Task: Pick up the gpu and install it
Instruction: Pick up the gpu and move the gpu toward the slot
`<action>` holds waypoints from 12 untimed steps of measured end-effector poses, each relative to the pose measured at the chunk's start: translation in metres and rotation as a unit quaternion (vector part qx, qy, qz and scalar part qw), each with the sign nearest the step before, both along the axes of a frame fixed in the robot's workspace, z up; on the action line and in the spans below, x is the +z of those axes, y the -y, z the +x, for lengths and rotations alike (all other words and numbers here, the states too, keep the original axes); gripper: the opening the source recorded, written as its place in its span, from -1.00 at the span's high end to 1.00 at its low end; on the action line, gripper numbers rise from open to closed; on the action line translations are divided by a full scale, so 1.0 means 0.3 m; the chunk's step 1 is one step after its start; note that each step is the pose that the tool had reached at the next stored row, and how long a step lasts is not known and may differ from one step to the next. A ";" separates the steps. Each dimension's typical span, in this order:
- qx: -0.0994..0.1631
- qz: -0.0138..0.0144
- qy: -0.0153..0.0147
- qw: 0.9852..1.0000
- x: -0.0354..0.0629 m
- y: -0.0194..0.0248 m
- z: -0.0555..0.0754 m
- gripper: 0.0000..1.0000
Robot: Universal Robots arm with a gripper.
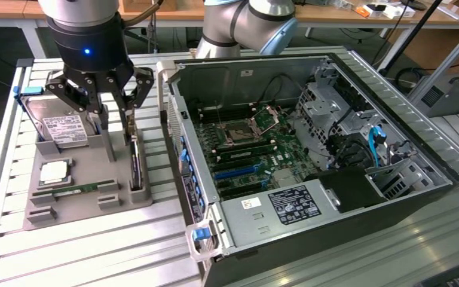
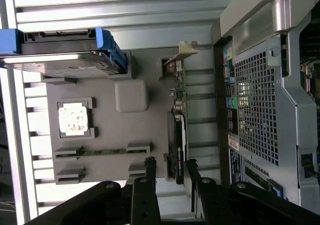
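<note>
Gripper: released, jaws spread, above the gpu.
Gpu: on edge in grey tray slot.
Tray: beside open computer case.

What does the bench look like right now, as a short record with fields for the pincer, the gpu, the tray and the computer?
pincer: open, empty, poised over the gpu
gpu: standing on edge in its tray slot, on the side nearest the case
tray: also carries hard drive, processor, memory stick
computer case: lying open, gpu not installed
</note>
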State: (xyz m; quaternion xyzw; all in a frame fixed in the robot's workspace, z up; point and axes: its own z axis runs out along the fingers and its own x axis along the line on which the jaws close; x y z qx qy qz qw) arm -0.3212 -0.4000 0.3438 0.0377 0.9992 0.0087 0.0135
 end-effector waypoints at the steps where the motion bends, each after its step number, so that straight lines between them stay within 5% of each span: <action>1: 0.000 0.000 0.000 1.000 -0.001 0.000 0.000 0.28; 12: 0.000 0.000 0.000 1.000 -0.009 0.001 0.000 0.28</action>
